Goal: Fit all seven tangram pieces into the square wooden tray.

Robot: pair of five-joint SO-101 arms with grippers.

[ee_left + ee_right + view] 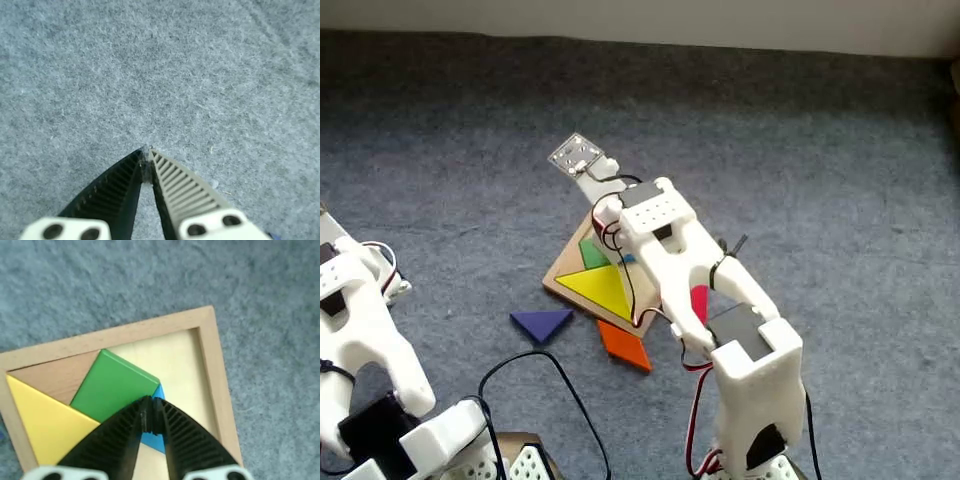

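Nearest you, your left gripper (146, 157) hangs over bare grey carpet (150, 70), its fingers pinched together on nothing. Just ahead, a dark blue triangle (542, 323) and an orange piece (624, 344) lie loose on the carpet beside the wooden tray (214, 370). A red piece (699, 301) peeks out from behind your right arm. In the tray, the yellow triangle (45, 420) touches the green piece (112, 385). Your right gripper (151, 412) sits over a light blue piece (152, 441) at the green piece's edge, jaws closed tip to tip.
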